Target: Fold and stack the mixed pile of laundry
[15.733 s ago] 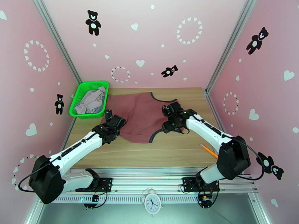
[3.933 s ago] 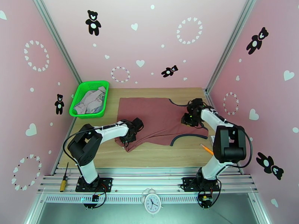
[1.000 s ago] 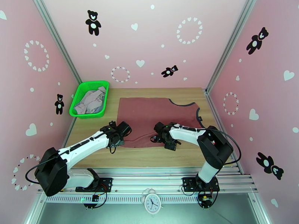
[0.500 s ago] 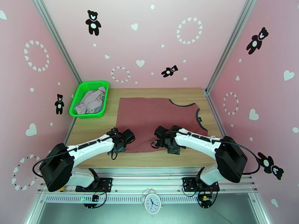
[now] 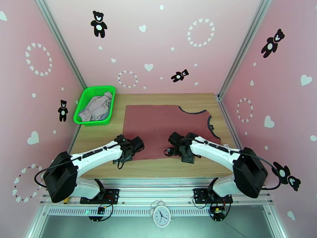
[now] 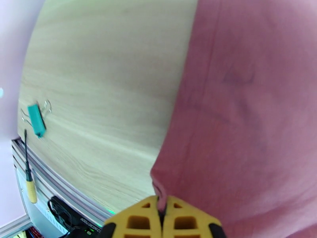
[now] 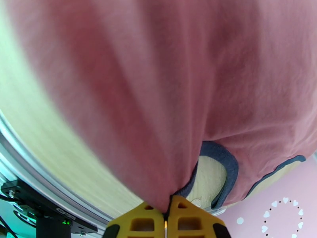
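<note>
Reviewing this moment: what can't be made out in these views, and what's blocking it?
Left wrist view: the left gripper is cut off by the bottom edge past its fingertips.
Right wrist view: the right gripper likewise; the tank top is blurred, close to the lens.
Top view: both pinch points at the hem corner and underarm, covered by the gripper bodies.
Top view: how many garments fill the green basket; they are crumpled together.

a lab test cell: pink decal walls (image 5: 158, 44), aluminium frame (image 5: 166, 193), wooden table (image 5: 174, 165), bolted arms.

free: table (image 5: 158, 168) near strip | blocked: tank top (image 5: 158, 123) mid-table, basket (image 5: 92, 123) far-left
</note>
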`<state>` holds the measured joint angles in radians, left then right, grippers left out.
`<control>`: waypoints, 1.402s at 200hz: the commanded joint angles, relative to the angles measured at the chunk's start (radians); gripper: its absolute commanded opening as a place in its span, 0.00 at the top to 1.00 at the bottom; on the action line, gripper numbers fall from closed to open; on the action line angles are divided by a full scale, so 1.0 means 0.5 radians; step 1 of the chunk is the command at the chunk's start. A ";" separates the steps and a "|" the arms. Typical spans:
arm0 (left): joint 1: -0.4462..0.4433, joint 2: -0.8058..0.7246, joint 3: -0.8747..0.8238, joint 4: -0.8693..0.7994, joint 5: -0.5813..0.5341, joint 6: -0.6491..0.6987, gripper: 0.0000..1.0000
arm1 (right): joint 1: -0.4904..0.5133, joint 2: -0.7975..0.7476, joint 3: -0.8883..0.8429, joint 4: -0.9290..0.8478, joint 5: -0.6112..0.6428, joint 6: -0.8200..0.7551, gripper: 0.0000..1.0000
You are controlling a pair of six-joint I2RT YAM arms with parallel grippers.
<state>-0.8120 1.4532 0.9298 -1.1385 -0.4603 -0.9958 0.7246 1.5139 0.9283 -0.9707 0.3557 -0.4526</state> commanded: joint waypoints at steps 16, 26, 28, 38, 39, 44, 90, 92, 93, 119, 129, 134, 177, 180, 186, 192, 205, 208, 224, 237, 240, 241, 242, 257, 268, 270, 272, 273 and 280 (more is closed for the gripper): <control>0.101 0.172 0.203 -0.119 -0.133 0.167 1.00 | -0.118 0.145 0.143 0.146 0.047 -0.155 1.00; 0.144 0.217 0.247 -0.113 -0.136 0.211 1.00 | -0.145 0.172 0.178 0.192 0.032 -0.186 1.00; 0.155 0.227 0.255 -0.111 -0.136 0.219 1.00 | -0.153 0.179 0.184 0.200 0.029 -0.194 1.00; 0.197 0.269 0.295 -0.100 -0.143 0.268 1.00 | -0.176 0.212 0.229 0.232 0.006 -0.226 1.00; 0.202 0.275 0.299 -0.099 -0.143 0.273 1.00 | -0.179 0.215 0.234 0.234 0.006 -0.228 1.00; 0.224 0.296 0.320 -0.095 -0.144 0.294 1.00 | -0.192 0.237 0.252 0.250 0.001 -0.242 1.00; 0.399 0.492 0.514 -0.072 -0.203 0.480 1.00 | -0.283 0.474 0.437 0.318 -0.021 -0.341 1.00; 0.404 0.501 0.522 -0.069 -0.203 0.486 1.00 | -0.286 0.486 0.442 0.318 -0.021 -0.346 1.00; 0.409 0.503 0.526 -0.066 -0.203 0.487 1.00 | -0.284 0.490 0.445 0.318 -0.021 -0.346 1.00; 0.459 0.609 0.633 -0.046 -0.232 0.556 1.00 | -0.313 0.614 0.531 0.333 -0.024 -0.359 1.00; 0.467 0.659 0.670 -0.045 -0.236 0.573 1.00 | -0.321 0.650 0.559 0.343 -0.024 -0.356 1.00; 0.472 0.684 0.686 -0.042 -0.239 0.581 1.00 | -0.323 0.666 0.573 0.349 -0.024 -0.351 1.00; 0.489 0.822 0.777 -0.048 -0.275 0.602 0.40 | -0.383 0.726 0.714 0.385 -0.002 -0.212 0.68; 0.493 0.822 0.783 -0.050 -0.277 0.602 0.37 | -0.394 0.723 0.729 0.384 -0.002 -0.186 0.65; 0.497 0.820 0.791 -0.059 -0.291 0.602 0.33 | -0.423 0.710 0.767 0.375 0.000 -0.129 0.59; 0.504 0.812 0.804 -0.073 -0.307 0.599 0.28 | -0.454 0.693 0.808 0.354 -0.006 -0.065 0.53; 0.524 0.792 0.819 -0.107 -0.340 0.599 0.19 | -0.539 0.640 0.901 0.295 -0.055 0.065 0.24; 0.532 0.786 0.823 -0.116 -0.346 0.596 0.17 | -0.555 0.622 0.919 0.295 -0.051 0.098 0.15; 0.558 0.738 0.822 -0.147 -0.374 0.595 0.14 | -0.661 0.497 0.977 0.291 -0.036 0.284 0.12; 0.565 0.685 0.813 -0.173 -0.389 0.585 0.12 | -0.740 0.323 0.976 0.300 -0.097 0.441 0.12; 0.563 0.670 0.810 -0.182 -0.391 0.582 0.12 | -0.750 0.276 0.968 0.305 -0.118 0.478 0.12; 0.564 0.666 0.810 -0.183 -0.392 0.583 0.12 | -0.754 0.253 0.966 0.309 -0.125 0.489 0.12; 0.563 0.661 0.808 -0.186 -0.392 0.583 0.12 | -0.760 0.234 0.963 0.311 -0.131 0.499 0.12; 0.564 0.564 0.783 -0.208 -0.384 0.571 0.13 | -0.818 -0.075 0.893 0.385 -0.236 0.709 0.11; 0.563 0.482 0.768 -0.212 -0.379 0.573 0.15 | -0.878 -0.316 0.796 0.511 -0.351 0.853 0.06; 0.564 0.465 0.767 -0.210 -0.375 0.576 0.15 | -0.886 -0.363 0.768 0.551 -0.370 0.874 0.03; 0.564 0.452 0.767 -0.211 -0.375 0.578 0.16 | -0.895 -0.400 0.746 0.581 -0.395 0.897 0.02; 0.563 0.445 0.768 -0.211 -0.373 0.581 0.16 | -0.901 -0.425 0.732 0.603 -0.409 0.906 0.01; 0.562 0.409 0.774 -0.200 -0.356 0.600 0.17 | -0.937 -0.545 0.642 0.729 -0.532 0.960 0.01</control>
<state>-0.5323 1.7630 1.3209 -1.2079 -0.6209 -0.6994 0.2909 1.4738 1.3445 -0.7372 0.2550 -0.1631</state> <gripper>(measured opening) 0.845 0.966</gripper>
